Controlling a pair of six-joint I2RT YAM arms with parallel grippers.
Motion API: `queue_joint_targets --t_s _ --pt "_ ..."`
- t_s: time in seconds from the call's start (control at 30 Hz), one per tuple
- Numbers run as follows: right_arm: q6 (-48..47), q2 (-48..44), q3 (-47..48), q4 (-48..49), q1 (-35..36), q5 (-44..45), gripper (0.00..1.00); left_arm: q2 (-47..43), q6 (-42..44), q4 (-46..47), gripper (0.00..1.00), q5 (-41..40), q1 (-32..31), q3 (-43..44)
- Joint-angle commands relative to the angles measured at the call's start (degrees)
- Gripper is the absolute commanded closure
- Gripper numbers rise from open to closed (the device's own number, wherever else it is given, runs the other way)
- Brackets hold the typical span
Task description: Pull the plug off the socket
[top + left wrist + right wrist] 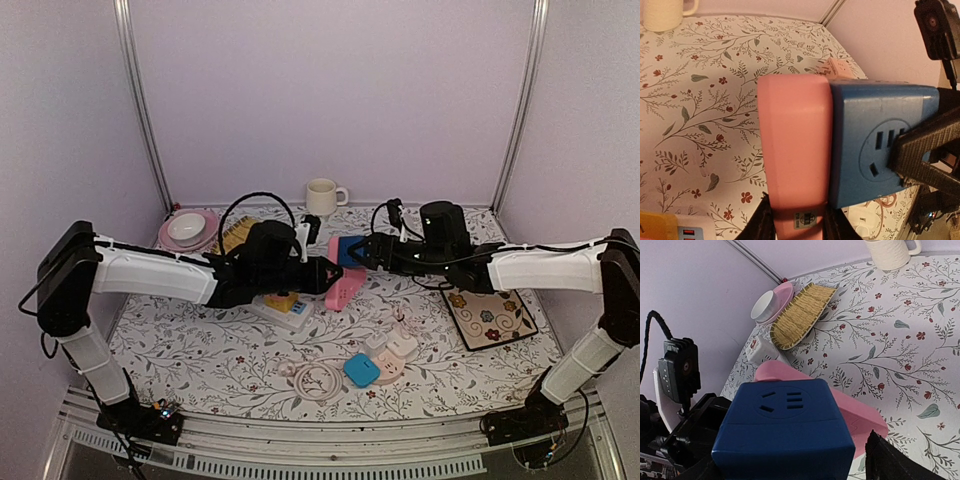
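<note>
The pink socket strip is lifted above the table with the blue cube plug seated flush against its side. My left gripper is shut on the near end of the pink socket; its fingers press both flanks. My right gripper is closing on the blue plug, one finger at its right side. In the left wrist view the right gripper's finger lies across the blue plug. The pink socket shows behind the plug in the right wrist view.
A cream mug stands at the back. A pink plate with a white bowl and a straw tray are back left. A white power strip, white adapters, a small blue adapter, a coiled cable and a flowered mat lie nearer.
</note>
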Motion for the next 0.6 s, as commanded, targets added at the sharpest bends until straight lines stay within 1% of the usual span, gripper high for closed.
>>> queue_joint_targets --t_s 0.0,0.07,0.2,0.23,0.3,0.33,0.37,0.4,0.43,0.47,0.57 --pt "3.0 1.7 2.1 3.1 0.9 -1.2 0.16 0.3 1.5 3.2 1.00 -0.4 -1.1 2.7" --pt "3.2 1.5 1.9 3.3 1.3 -0.5 0.29 0.4 1.7 3.1 1.00 -0.5 -1.1 2.7" --pt "4.8 0.6 1.2 3.7 1.3 0.2 0.60 0.6 1.7 2.8 1.00 -0.5 -1.2 2.8" --pt "5.2 0.5 1.1 3.8 1.3 0.0 0.66 0.7 1.7 2.8 0.91 -0.5 -1.2 2.8" --pt "6.3 0.2 0.9 4.5 1.3 -0.2 0.74 0.7 1.6 2.9 0.76 -0.5 -1.2 2.5" --pt "6.7 0.0 0.8 5.1 1.3 -0.3 0.76 0.7 1.4 3.0 0.65 -0.5 -1.3 2.4" --pt "7.3 -0.2 0.6 5.6 1.3 -0.3 0.79 0.8 1.4 3.1 0.58 -0.4 -1.4 2.4" --pt "7.7 -0.5 0.6 6.0 1.3 -0.1 0.80 0.9 1.4 3.0 0.52 -0.3 -1.5 2.3" --pt "8.2 -0.6 0.7 6.4 1.3 0.4 0.85 1.0 1.4 3.1 0.46 -0.3 -1.6 2.2" --pt "8.5 -0.9 0.6 6.6 1.3 1.0 0.86 1.0 1.4 3.0 0.40 -0.3 -1.8 2.2" --pt "8.4 -1.6 1.3 6.6 1.3 2.5 0.89 1.5 1.1 2.8 0.35 -0.4 -2.4 2.2"
